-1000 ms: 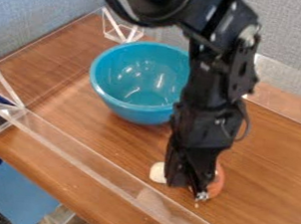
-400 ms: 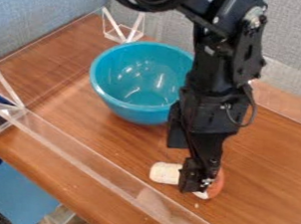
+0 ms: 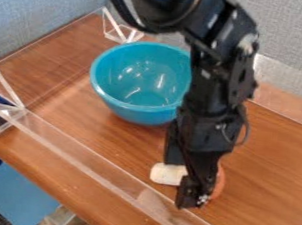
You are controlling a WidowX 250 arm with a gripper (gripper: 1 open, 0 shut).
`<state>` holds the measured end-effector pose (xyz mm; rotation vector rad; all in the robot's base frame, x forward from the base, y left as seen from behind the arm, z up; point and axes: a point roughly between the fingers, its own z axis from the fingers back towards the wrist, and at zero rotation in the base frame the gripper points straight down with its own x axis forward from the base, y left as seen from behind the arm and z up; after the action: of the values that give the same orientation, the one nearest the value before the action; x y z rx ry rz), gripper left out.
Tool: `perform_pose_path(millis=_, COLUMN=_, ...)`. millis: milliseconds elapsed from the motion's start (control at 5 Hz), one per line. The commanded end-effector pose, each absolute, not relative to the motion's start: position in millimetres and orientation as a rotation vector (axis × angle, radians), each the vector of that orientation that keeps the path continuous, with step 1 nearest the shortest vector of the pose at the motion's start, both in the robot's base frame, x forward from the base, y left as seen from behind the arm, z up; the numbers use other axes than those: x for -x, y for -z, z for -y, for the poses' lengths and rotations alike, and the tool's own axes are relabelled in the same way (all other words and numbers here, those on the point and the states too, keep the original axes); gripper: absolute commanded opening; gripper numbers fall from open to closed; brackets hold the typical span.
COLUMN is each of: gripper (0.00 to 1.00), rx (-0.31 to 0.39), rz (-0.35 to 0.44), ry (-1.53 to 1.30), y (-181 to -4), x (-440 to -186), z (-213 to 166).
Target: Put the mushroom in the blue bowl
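One cream-stemmed, red-capped mushroom (image 3: 175, 174)

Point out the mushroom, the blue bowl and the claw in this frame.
mushroom (image 3: 169, 173): camera view, on the cream stem showing left of the claw.
blue bowl (image 3: 127, 78): camera view, on the inner wall.
claw (image 3: 195, 192): camera view, between its fingertips, over the mushroom's cap.

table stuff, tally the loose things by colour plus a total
turquoise-blue: 1, the blue bowl
cream-white and reddish-brown: 1, the mushroom, lying on the table beside the bowl, partly hidden by the gripper
total: 2
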<state>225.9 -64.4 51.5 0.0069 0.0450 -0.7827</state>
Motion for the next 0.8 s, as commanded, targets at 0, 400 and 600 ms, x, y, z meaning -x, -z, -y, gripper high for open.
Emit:
perform_pose_path(millis=0, gripper=1.0, rx=0.0, rz=-0.044, ry=0.765, y=-43.2, x=-229.7, z=62.0)
perform_pose_path(millis=400, gripper=0.0, rx=-0.007, rz=-0.051, ry=0.753, y=-45.3, x=-230.7, z=56.8)
perform_pose_path(millis=600, gripper=0.0, rx=-0.022, rz=-0.035, ry=0.746, y=-59.1, x=-232.8, z=53.6)
